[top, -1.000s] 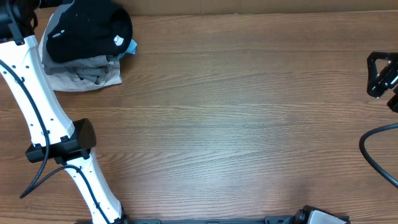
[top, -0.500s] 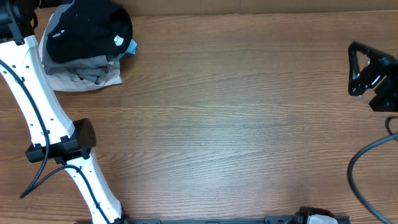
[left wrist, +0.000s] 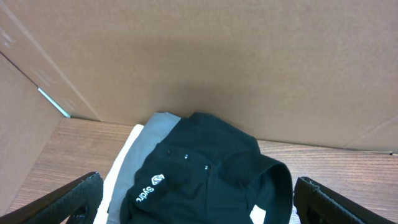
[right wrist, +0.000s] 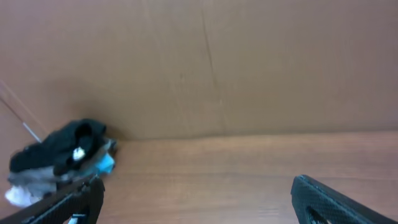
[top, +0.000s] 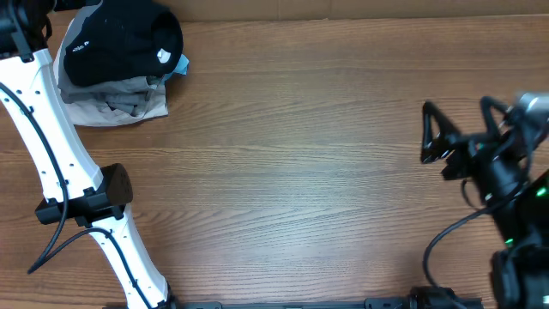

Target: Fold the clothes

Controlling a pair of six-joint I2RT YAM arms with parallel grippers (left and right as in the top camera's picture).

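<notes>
At the upper left of the overhead view, the clothes (top: 120, 43) are seen as a compact black bundle, collar band and white logo upward, resting on top of a pile of grey, white and light-blue garments (top: 116, 105). Nothing is laid out flat on the table (top: 300, 129). The bundle looks rounded rather than squared, so it cannot be told whether a fold has been finished and stacked or is yet to be begun. If it is to be begun, lifting, spreading and every fold are judged to be left. The left gripper (left wrist: 198, 182) is held above the bundle with its jaws wide apart and nothing between them. The right gripper (right wrist: 197, 182), at the right of the overhead frame, is likewise spread and empty, well apart from the pile. The pile sits close to the table's upper edge and the cardboard wall (left wrist: 217, 56), leaving little room there. The broad bare centre of the table is judged to offer ample space for spreading.
</notes>
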